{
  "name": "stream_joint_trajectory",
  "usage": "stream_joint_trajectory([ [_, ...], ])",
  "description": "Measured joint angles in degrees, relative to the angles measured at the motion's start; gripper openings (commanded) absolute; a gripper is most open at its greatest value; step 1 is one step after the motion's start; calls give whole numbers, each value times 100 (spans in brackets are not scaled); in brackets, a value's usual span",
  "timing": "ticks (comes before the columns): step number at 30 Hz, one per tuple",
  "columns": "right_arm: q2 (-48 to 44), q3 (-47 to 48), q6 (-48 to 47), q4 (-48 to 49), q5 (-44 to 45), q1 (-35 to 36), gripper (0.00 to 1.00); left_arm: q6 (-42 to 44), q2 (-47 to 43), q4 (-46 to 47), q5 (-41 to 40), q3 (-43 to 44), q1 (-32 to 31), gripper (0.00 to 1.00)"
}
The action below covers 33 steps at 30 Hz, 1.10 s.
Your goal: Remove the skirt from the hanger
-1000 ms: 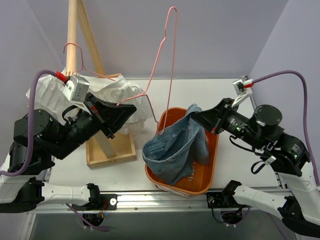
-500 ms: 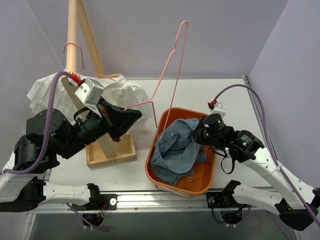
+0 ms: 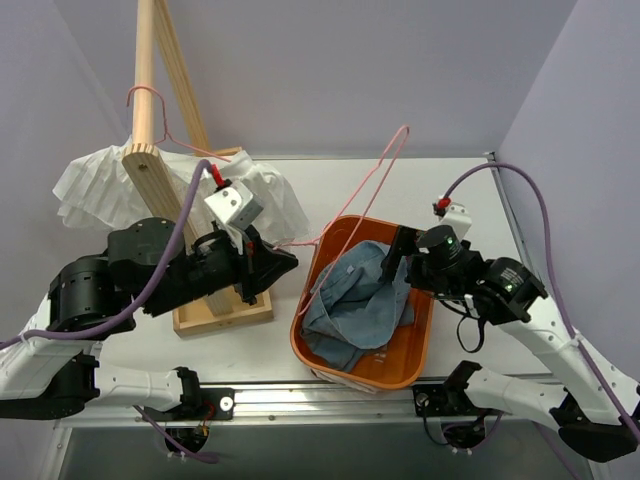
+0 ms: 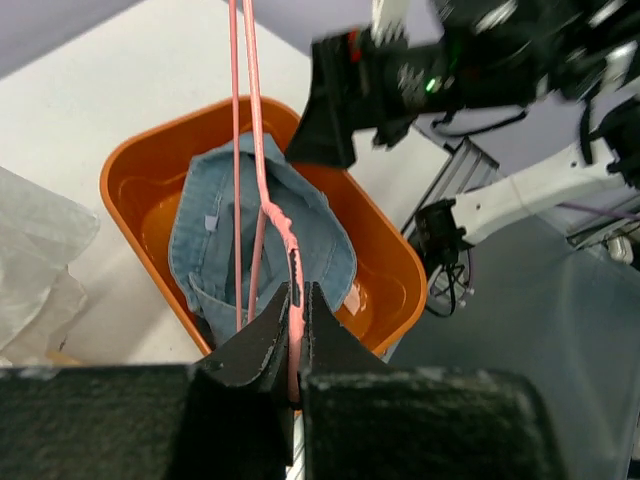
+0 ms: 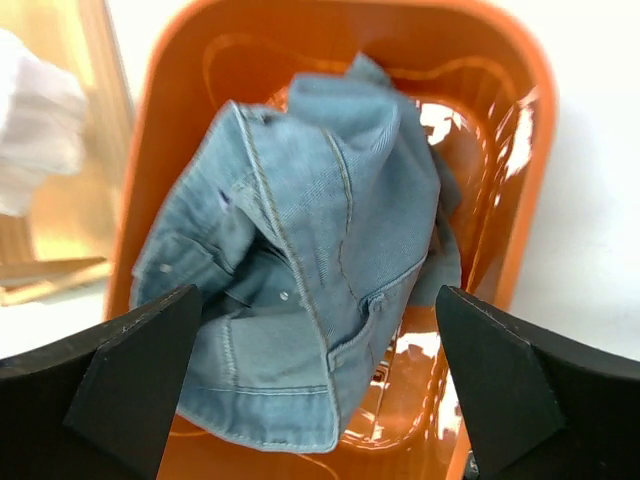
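Right claw [image 5: 320, 380] wide, empty, above tub [image 5: 530, 120]; skirt [image 5: 300, 250] inside tub; left claw [image 4: 297, 300] pinches hanger [image 4: 262, 180]. I'd raise hanger off tub slowly, watching for snags.

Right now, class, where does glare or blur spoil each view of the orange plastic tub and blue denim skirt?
Right wrist: white glare streaks the wall of the orange tub; the denim skirt is sharp. Left wrist: pink wire hanger crisp, right arm behind it blurred. Top external: evenly lit.
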Motion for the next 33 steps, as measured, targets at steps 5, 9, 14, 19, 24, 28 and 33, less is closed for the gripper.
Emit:
stream_joint_trajectory([
  [5, -389, 785, -127, -337, 269, 0, 99, -133, 107, -380, 271, 9, 0, 2],
  [9, -920, 1176, -308, -409, 247, 0, 97, -332, 98, -505, 527, 9, 0, 2],
  [14, -1091, 1668, -310, -404, 212, 0, 94, -667, 98, -610, 852, 7, 0, 2],
  [19, -1049, 1821, -116, -144, -52, 2, 90, -890, 70, -774, 927, -76, 0, 2],
  [24, -710, 2020, 186, 286, -372, 7, 85, -933, 74, -844, 984, -166, 0, 2],
  [28, -389, 2000, 507, 717, -586, 7, 80, -909, 181, -857, 1049, -116, 0, 2],
  [33, -313, 1714, 807, 1093, -833, 7, 70, -861, 420, -883, 1099, 46, 0, 2],
])
